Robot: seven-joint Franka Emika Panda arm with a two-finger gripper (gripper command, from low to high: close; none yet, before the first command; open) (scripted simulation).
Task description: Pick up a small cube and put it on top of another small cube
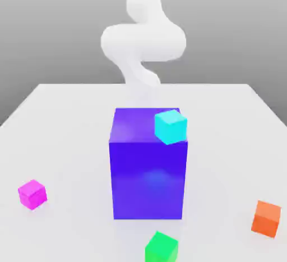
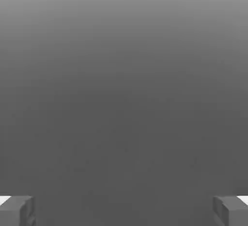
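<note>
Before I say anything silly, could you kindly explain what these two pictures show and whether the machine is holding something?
The white shape is a simulated robot arm, seen by a camera off the arm. On the white table stands a big blue-purple block with a small cyan cube at its top. A small magenta-pink cube, an orange cube and a green cube lie around it. The other picture comes from a camera on the hand: its gripper is open, fingers wide apart, holding nothing.
</note>
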